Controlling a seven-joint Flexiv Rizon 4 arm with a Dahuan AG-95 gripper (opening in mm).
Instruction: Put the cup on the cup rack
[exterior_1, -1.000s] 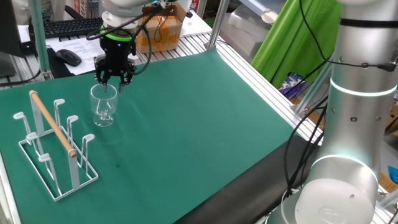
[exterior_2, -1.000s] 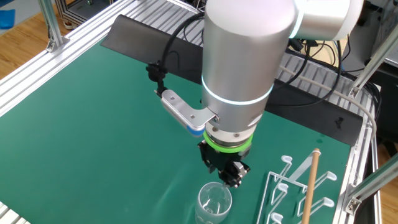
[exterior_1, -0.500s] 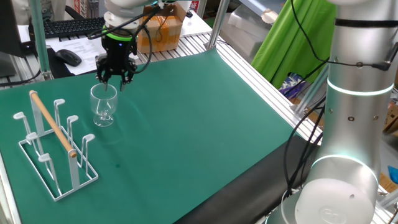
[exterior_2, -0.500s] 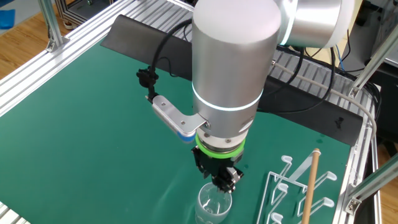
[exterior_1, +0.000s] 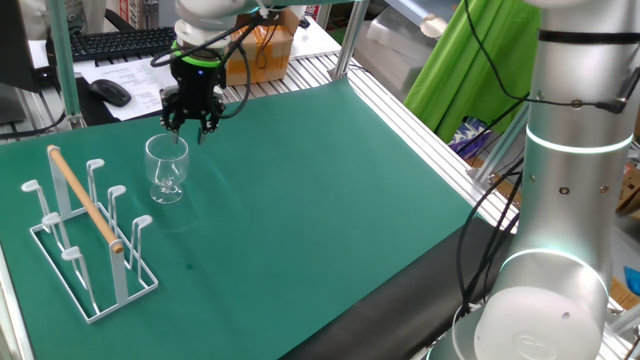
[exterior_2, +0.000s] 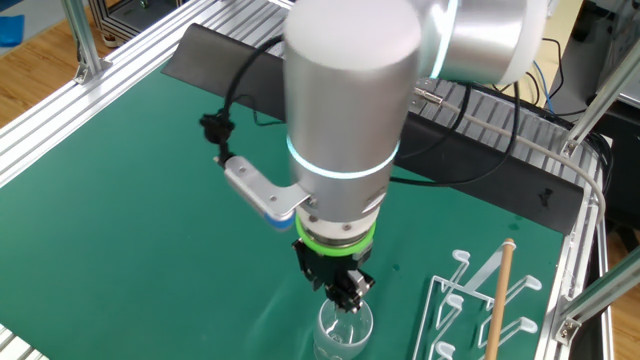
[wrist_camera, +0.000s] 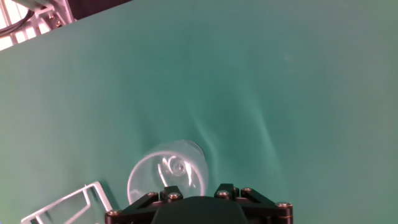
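Clear glass cup (exterior_1: 165, 170) — rounded bowl, short stem, upright.

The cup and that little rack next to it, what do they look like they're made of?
The cup looks like clear glass: the green mat shows straight through its bowl, with bright glints on the rim. The rack seems to be thin metal wire with a white, probably painted or coated, finish. Its slanted rod looks like pale, unvarnished wood, judging by the light tan colour.
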